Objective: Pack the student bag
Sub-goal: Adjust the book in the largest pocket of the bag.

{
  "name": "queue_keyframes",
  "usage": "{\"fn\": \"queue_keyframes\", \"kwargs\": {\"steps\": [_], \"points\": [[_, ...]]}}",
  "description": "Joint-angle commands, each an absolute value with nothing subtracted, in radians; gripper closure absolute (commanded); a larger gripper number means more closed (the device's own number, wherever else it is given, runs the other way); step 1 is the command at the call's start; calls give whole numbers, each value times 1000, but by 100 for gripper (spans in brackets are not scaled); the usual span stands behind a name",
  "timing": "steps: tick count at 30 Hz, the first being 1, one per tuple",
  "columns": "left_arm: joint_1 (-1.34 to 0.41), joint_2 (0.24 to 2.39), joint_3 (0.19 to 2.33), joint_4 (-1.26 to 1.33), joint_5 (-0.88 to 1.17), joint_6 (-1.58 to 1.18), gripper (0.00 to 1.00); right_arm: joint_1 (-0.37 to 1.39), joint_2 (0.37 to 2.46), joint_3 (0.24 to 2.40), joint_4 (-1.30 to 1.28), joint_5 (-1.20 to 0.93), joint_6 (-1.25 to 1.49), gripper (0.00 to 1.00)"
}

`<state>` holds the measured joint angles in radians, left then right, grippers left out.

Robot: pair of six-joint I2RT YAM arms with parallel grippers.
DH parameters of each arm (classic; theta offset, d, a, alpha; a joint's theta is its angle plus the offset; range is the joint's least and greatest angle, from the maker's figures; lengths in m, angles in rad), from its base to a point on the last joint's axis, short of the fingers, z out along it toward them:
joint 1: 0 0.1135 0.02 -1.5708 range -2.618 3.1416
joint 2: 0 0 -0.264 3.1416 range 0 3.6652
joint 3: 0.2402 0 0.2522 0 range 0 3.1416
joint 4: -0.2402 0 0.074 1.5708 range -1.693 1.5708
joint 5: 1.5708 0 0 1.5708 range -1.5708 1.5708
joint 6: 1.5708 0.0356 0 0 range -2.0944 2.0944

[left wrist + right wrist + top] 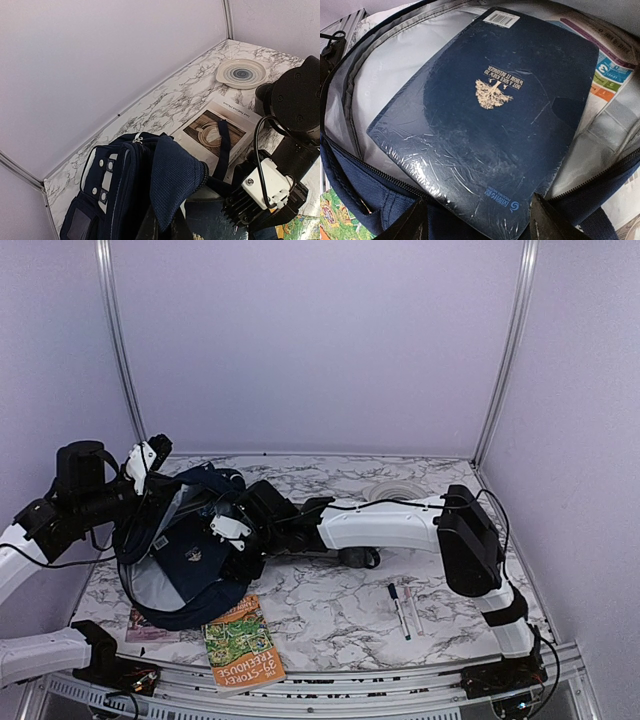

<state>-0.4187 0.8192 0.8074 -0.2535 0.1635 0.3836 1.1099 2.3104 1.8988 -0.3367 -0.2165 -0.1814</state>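
The student bag [180,570], a navy backpack with grey lining, lies open on the left of the table. My left gripper [150,455] is at its far rim, and in the left wrist view it [167,227] is shut on a navy mesh flap [175,175] of the bag, holding it up. My right gripper [228,530] reaches into the bag's mouth. In the right wrist view its jaws [477,222] are open around the near edge of a dark blue shrink-wrapped book [490,110] lying inside on the lining [380,85]. A colourful workbook [610,75] lies under it.
A green Treehouse book [243,643] lies at the front edge beside the bag, and a pink item [148,625] sticks out from under the bag. Two markers [404,610] lie right of centre. A plate [395,490] sits at the back. A coffee-cover book [217,131] lies to the right of the bag.
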Motion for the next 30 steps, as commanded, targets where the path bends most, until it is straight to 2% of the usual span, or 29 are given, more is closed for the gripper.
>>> {"fn": "queue_keyframes", "kwargs": {"steps": [1, 16, 20, 23, 26, 30], "points": [[-425, 802, 841, -123, 225, 365, 100, 1116, 2328, 1935, -368, -175, -251, 33], [-425, 808, 839, -123, 247, 369, 100, 1174, 2338, 1890, -310, 178, -406, 19], [-425, 808, 839, -123, 257, 370, 100, 1186, 2371, 1919, -329, 209, -435, 19], [-425, 807, 840, -123, 263, 369, 100, 1193, 2386, 1953, -362, 153, -441, 21], [-426, 808, 841, -121, 276, 365, 100, 1195, 2412, 2030, -439, 59, -372, 25], [-425, 808, 848, -119, 308, 351, 100, 1183, 2400, 2066, -386, 69, -217, 28]]}}
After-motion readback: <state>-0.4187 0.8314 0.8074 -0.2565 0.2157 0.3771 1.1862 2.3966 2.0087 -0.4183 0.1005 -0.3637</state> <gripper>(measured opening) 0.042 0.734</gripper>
